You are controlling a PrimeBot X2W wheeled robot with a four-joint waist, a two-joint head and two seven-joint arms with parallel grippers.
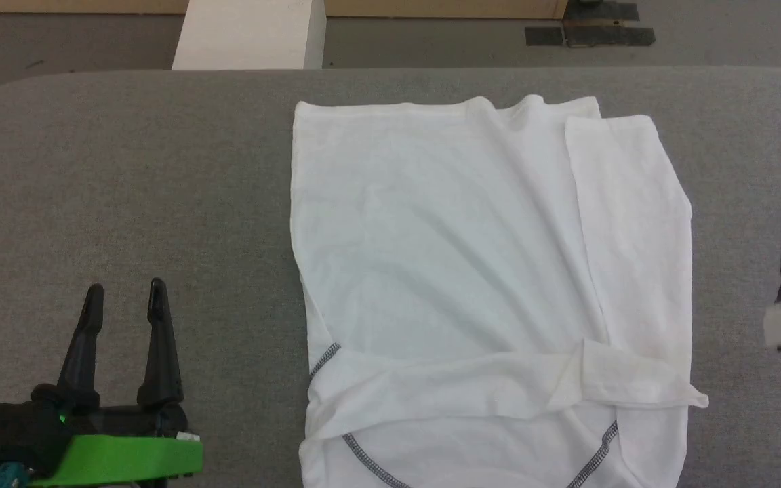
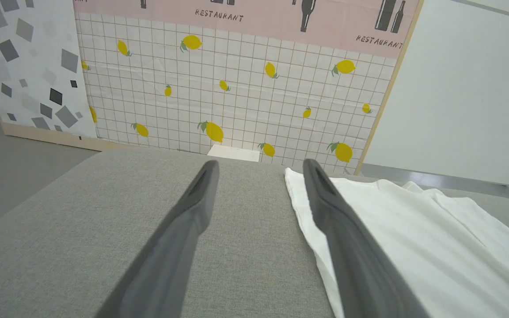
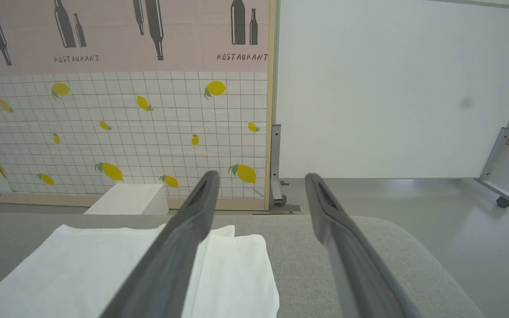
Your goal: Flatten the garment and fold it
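White shirt [image 1: 472,271], sleeve folded across, centre-right on grey surface [image 1: 126,169]. Left end effector [image 1: 125,298] lower left, spread, empty. Right end effector [image 3: 261,176] spread, empty.

We see the garment [image 1: 445,257], a thin white shirt, spread flat on the grey table [image 1: 126,190]. One sleeve is folded along its right side, another across its near part, where dark zigzag stitching shows.

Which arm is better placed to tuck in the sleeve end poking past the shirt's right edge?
Right, probably. The sleeve end juts from the garment on that side, near the open right claw. The open left claw stands off the far edge, the whole garment between.
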